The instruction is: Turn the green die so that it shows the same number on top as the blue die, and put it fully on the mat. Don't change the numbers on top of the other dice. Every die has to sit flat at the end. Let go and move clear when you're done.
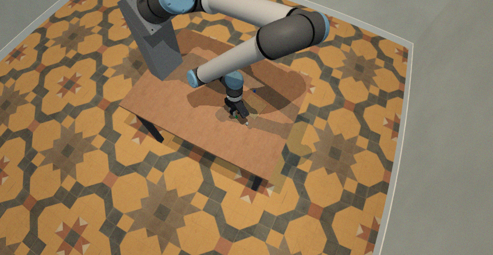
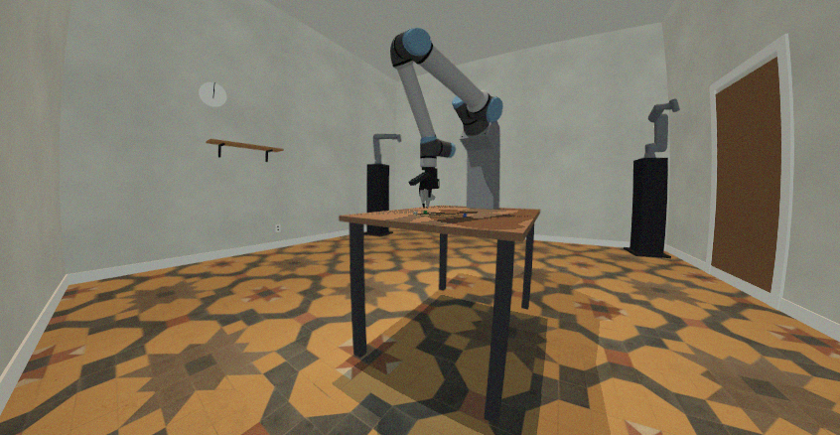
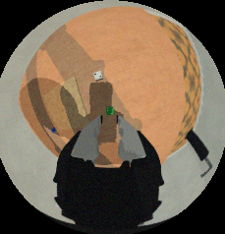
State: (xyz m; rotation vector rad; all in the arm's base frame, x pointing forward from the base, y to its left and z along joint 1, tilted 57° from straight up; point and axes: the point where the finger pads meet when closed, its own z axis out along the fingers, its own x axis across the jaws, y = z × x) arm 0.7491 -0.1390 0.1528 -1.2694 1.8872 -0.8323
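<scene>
The small green die (image 3: 109, 110) lies on the wooden table, off the tan mat (image 3: 74, 95); it also shows in the top view (image 1: 236, 116). My gripper (image 3: 109, 115) hangs straight above it, fingers pointing down, narrowly open with a gap and nothing between them. In the exterior view the gripper (image 2: 426, 199) stands a short way above the table top. The blue die (image 3: 53, 130) (image 1: 254, 90) sits at the mat's far side. The pips on the dice are too small to read.
A white die (image 3: 98, 76) (image 1: 246, 123) lies on the table close to the green one, near the mat's corner. The arm's grey pedestal (image 1: 151, 29) stands at the table's back edge.
</scene>
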